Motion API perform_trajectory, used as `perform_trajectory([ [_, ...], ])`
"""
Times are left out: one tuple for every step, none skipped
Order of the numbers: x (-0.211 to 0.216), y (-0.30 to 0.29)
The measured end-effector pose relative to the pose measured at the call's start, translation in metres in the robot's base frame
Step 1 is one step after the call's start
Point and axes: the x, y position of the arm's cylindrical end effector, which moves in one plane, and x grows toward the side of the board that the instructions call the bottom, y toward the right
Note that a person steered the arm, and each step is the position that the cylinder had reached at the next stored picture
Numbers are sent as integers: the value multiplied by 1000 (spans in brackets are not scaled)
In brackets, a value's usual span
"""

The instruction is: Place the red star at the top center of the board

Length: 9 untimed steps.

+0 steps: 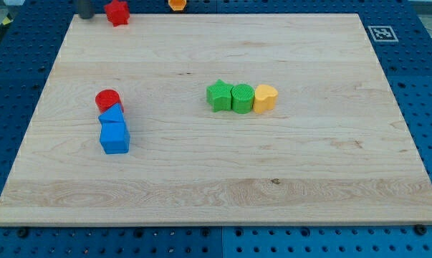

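The red star (117, 12) is seen at the tabletop's (216, 172) top-left edge (no long axis or heading discernible). My tip (84, 16) sits just left; no pincer is fitted.

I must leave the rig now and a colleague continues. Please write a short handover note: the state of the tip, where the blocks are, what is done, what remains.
My tip: at the view's top left edge, just left of the red star, a small gap between them.
Red star: at the board's top left edge, not yet at top center.
Others: red cylinder touching two blue blocks at left; green star, green cylinder and yellow block in a row mid-board; orange block at the top edge.
Left to do: push the star rightward along the top edge, probably minding the orange block.
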Motion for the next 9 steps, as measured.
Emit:
perform_trajectory([
  [0, 31],
  [0, 31],
  [0, 63],
  [0, 78],
  [0, 78],
  [4, 114],
  [6, 144],
  [6, 167],
  [6, 167],
])
